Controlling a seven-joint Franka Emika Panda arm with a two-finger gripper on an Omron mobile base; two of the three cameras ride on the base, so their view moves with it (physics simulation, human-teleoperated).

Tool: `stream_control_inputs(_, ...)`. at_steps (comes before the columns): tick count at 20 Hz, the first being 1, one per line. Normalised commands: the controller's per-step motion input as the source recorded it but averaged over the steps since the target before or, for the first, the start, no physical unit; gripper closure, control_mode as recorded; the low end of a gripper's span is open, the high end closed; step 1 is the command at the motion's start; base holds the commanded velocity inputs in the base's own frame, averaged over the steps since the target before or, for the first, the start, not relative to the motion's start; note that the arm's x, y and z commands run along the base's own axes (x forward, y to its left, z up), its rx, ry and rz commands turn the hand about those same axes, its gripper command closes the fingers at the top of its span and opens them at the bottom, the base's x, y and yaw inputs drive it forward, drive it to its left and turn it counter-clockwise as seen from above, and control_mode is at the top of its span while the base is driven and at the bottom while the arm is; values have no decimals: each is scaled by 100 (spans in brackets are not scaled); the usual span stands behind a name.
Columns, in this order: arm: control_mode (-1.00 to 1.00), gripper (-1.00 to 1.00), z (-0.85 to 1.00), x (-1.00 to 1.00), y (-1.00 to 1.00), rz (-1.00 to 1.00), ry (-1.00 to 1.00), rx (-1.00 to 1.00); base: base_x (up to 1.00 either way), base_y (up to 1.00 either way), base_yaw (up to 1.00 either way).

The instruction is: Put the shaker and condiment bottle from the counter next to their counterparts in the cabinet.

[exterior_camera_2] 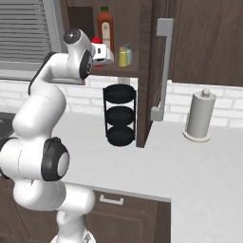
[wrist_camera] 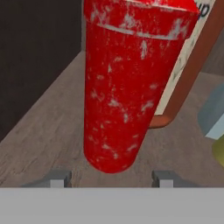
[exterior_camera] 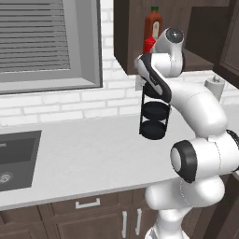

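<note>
We look over a pale counter under a white brick wall, with the dark cabinet open above it. On its shelf the condiment bottle stands upright, just in front of the tall orange-red bottle, and the shaker sits to the right beside the pale blue shaker. Our gripper reaches in at the red bottle; its fingertips stand apart on either side, and we cannot tell whether they touch it. Below stand a black tiered rack and a paper towel roll.
</note>
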Motion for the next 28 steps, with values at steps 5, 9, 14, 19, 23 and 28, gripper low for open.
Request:
stream_control_inputs(5,-100,-100,-33,0,0,0,-2,0,0,0,0)
stream_control_inputs(9,-100,-100,-16,-19,0,0,-7,0,0,0,0)
stream_control_inputs(14,-100,-100,0,-79,0,0,-7,0,0,0,0)
stream_control_inputs(19,-100,-100,0,-89,0,0,-4,0,0,0,0)
stream_control_inputs(23,-100,-100,-4,-87,0,-1,-5,0,0,0,0)
stream_control_inputs(28,-100,-100,-28,-97,-3,-4,-9,2,0,0,0)
